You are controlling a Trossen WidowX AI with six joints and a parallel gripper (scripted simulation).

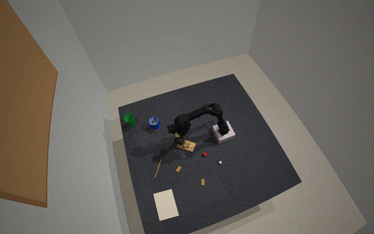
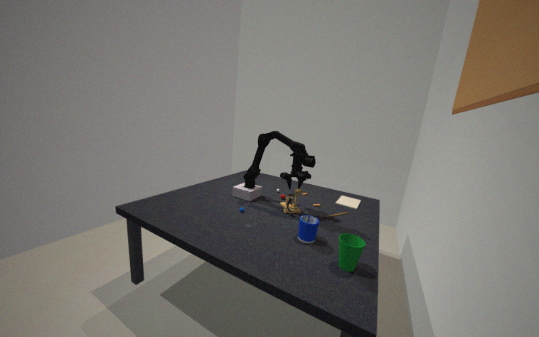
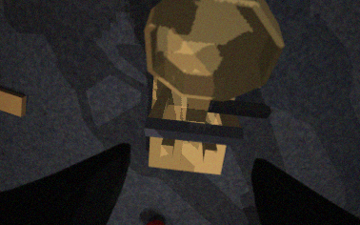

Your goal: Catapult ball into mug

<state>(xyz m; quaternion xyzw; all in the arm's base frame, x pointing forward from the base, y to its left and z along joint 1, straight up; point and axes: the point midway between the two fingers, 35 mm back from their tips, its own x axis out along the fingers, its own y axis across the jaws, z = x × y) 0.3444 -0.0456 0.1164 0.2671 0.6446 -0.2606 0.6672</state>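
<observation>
The wooden catapult (image 1: 190, 146) (image 2: 290, 207) stands on the dark table, its arm raised. Its cup (image 3: 214, 52) fills the top of the wrist view, with no ball visible in it. My gripper (image 2: 295, 188) (image 3: 191, 159) is open and empty, pointing down just above the catapult. A red ball (image 1: 204, 154) (image 2: 282, 196) (image 3: 155, 222) lies behind the catapult, on the side away from the mug. A white ball (image 1: 219, 162) (image 2: 278, 190) lies farther off, and a small blue ball (image 1: 200, 116) (image 2: 241, 209) lies on the other side of the arm. The blue mug (image 1: 154, 125) (image 2: 308, 229) stands upright.
A green cup (image 1: 130, 120) (image 2: 350, 253) stands beyond the mug near the table edge. A thin stick (image 1: 158, 168) (image 2: 337, 215), two small wooden blocks (image 1: 178, 169) (image 1: 203, 182) and a cream sheet (image 1: 166, 205) (image 2: 348, 202) lie on the table.
</observation>
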